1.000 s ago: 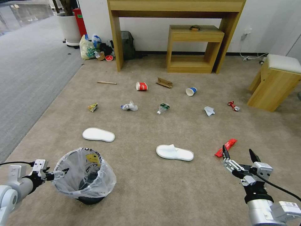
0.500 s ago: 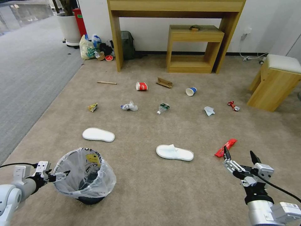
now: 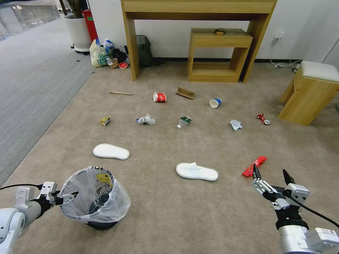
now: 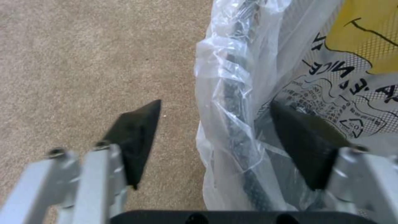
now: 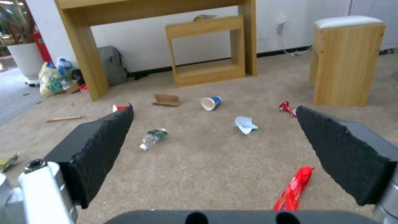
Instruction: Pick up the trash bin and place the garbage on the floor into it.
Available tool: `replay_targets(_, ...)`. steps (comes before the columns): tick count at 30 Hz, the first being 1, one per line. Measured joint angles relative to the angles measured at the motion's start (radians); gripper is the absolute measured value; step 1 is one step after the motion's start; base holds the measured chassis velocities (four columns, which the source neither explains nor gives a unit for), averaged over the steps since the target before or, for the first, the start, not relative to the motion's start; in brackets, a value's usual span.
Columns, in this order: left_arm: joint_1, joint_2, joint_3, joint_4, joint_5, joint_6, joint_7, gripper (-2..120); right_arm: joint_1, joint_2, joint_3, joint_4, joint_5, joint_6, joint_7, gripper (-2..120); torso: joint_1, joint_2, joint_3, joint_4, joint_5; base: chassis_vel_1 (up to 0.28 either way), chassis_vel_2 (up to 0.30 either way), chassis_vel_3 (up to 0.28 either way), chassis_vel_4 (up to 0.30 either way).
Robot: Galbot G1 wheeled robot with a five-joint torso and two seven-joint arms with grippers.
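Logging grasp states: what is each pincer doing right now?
Left pincer: open, straddling the trash bin rim, not clamped.
Right pincer: open, empty, above the floor.

left gripper (image 4: 215, 137): jaws straddling trash bin (image 3: 93, 199) rim, bag crowding the gap | right gripper (image 3: 272, 178): jaws gaping over bare floor (image 3: 212, 211) | red wrapper (image 3: 255, 165) lying just ahead | slipper (image 3: 197, 171) lying between bin and wrapper
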Motion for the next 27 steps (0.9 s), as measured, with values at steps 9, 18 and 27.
replay_targets(9, 0.0, -0.002, 0.001, -0.003, 0.0, 0.002, 0.001, 37, 0.003, 0.0, 0.0, -0.004, -0.002, 0.005, 0.003, 100, 0.0, 0.0, 0.0, 0.0, -0.0002, 0.0, 0.0, 0.0, 0.0)
replay_targets(18, 0.004, -0.013, 0.005, -0.01, 0.0, 0.003, 0.013, 5, 0.004, -0.001, 0.007, -0.005, 0.001, 0.007, 0.01, 100, 0.0, 0.0, 0.0, 0.0, 0.0003, 0.0, 0.0, 0.0, 0.0)
replay_targets(27, 0.007, -0.015, 0.004, -0.011, 0.0, 0.003, 0.017, 2, 0.009, 0.0, 0.008, -0.005, 0.006, 0.007, 0.011, 100, 0.0, 0.0, 0.0, 0.0, -0.0001, 0.0, 0.0, 0.0, 0.0)
